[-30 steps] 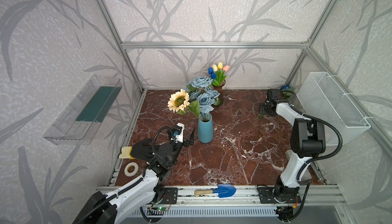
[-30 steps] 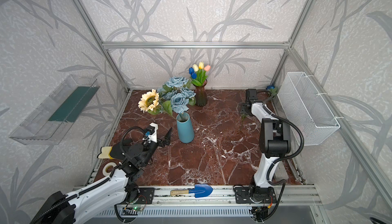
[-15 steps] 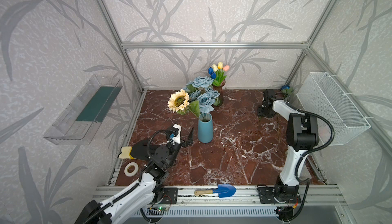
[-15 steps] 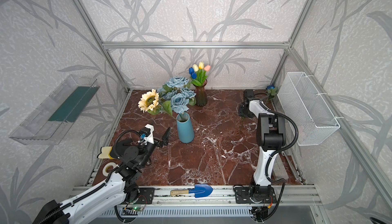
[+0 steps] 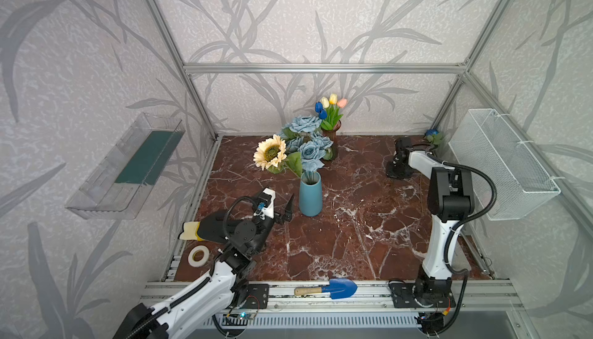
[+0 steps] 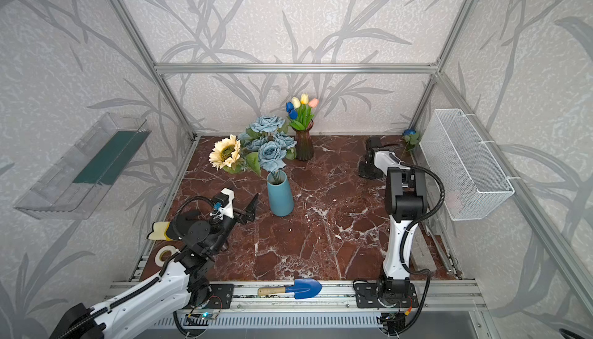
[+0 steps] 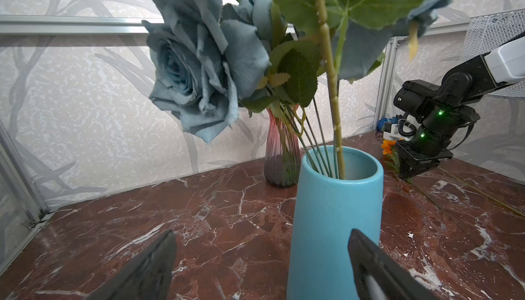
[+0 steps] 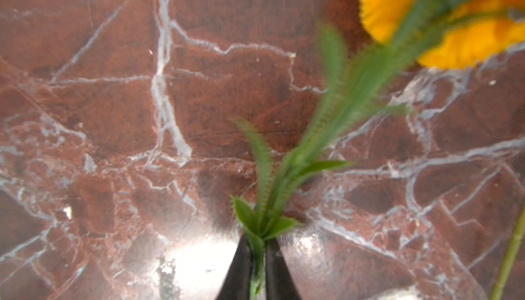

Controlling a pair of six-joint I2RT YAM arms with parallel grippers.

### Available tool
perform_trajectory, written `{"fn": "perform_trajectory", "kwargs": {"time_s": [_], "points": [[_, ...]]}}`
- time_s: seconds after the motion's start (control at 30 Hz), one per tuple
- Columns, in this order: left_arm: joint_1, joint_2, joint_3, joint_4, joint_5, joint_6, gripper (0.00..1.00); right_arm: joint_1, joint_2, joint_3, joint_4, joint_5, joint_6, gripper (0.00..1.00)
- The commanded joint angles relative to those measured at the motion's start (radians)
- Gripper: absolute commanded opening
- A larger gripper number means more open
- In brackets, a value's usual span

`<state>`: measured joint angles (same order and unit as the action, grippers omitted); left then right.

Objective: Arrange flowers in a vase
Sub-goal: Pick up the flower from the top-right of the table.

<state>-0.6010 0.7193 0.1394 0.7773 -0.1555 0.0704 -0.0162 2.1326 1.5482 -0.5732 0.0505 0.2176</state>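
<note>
Two vases hold stems. At eight o'clock the left gripper hovers, fingers wide apart, beside the blue vase of dusty-blue roses and a sunflower; at twelve, the dark vase holds tulips. At two o'clock the right gripper is clamped on the marigold by its leafy stem, down at the table: light, wiry, likely floppy, so grip mid-stem.

table red-brown marble, white veins; near vase plain light blue; roses dusty blue, green leaves; sunflower cream, brown centre; far vase ribbed pinkish-brown glass; tulips blue, yellow, pink, cream; marigold orange, green serrated leaves; trowel blue blade, tan handle; basket white mesh; walls pale grey, darker leaf print
</note>
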Motion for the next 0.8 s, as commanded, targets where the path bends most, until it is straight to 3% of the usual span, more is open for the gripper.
{"fn": "perform_trajectory", "kwargs": {"time_s": [0.0,0.2,0.4,0.57,0.77], "points": [[0.0,-0.034,-0.007,0.008,0.019,0.007,0.95,-0.002,-0.036,-0.041,0.011,-0.018,0.013,0.07],[0.0,-0.066,-0.008,-0.013,0.039,0.01,0.95,0.015,-0.175,-0.162,0.126,-0.106,0.016,0.05],[0.0,-0.07,0.005,-0.021,0.063,0.017,0.95,0.089,-0.48,-0.346,0.36,-0.217,-0.011,0.04],[0.0,-0.066,0.007,0.015,0.081,-0.009,0.94,0.185,-0.74,-0.513,0.663,-0.362,-0.033,0.03],[0.0,-0.05,0.031,0.013,0.125,-0.005,0.94,0.273,-0.835,-0.48,0.679,-0.426,-0.041,0.0]]}}
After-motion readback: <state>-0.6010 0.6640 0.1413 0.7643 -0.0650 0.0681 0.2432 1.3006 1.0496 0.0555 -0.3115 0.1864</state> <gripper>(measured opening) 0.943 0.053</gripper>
